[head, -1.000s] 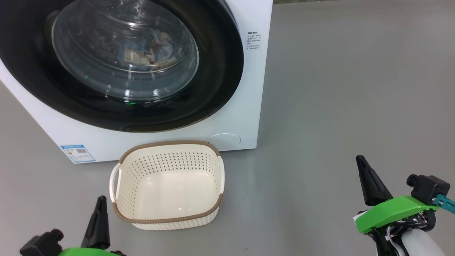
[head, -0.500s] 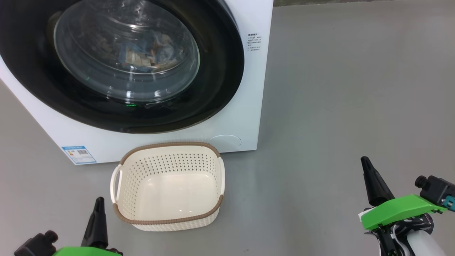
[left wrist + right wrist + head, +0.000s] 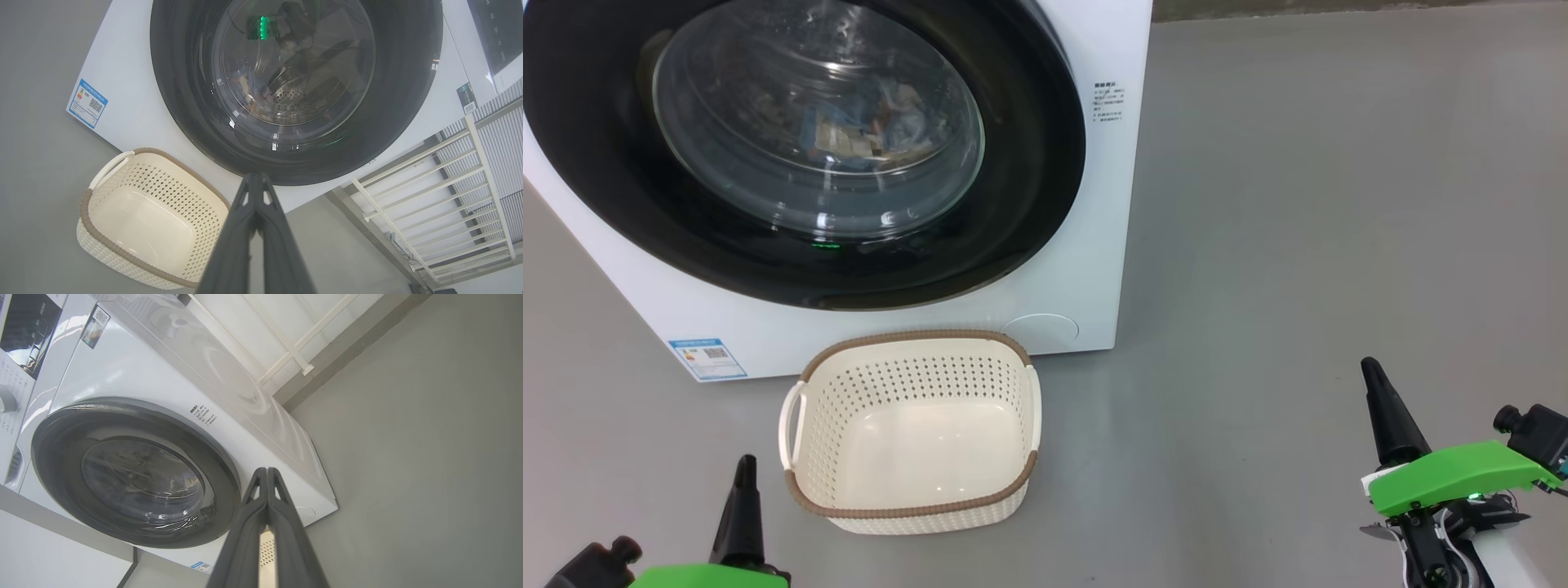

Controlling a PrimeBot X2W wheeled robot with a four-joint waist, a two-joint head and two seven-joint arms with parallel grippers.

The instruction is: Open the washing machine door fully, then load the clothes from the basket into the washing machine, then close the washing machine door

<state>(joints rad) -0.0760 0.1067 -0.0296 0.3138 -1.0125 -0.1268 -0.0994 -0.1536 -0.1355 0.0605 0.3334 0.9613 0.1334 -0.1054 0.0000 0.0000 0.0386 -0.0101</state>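
Note:
The white washing machine [image 3: 1094, 245] stands at the upper left with its round black door [image 3: 1029, 163] flat against the front. Through the glass window, light-blue clothes [image 3: 866, 122] lie inside the drum. In front of it on the floor sits the cream basket [image 3: 913, 510] with a brown rim, holding nothing. My left gripper [image 3: 743, 467] is shut at the lower left, just left of the basket, with nothing in it. At the lower right my right gripper [image 3: 1370, 367] is shut and holds nothing, well away from the machine. The left wrist view shows the door [image 3: 171, 102], the clothes [image 3: 249, 92], the basket [image 3: 122, 261] and the left gripper [image 3: 255, 177]. In the right wrist view are the door [image 3: 53, 457] and the right gripper [image 3: 266, 471].
Grey floor [image 3: 1298, 245] spreads wide to the right of the machine. A white railing [image 3: 429, 192] and a wall stand behind the machine. A dark control panel [image 3: 24, 330] sits on the washing machine.
Both grippers have hardly moved. The whole picture has shifted slightly down, so the camera moved. Door and basket are unchanged.

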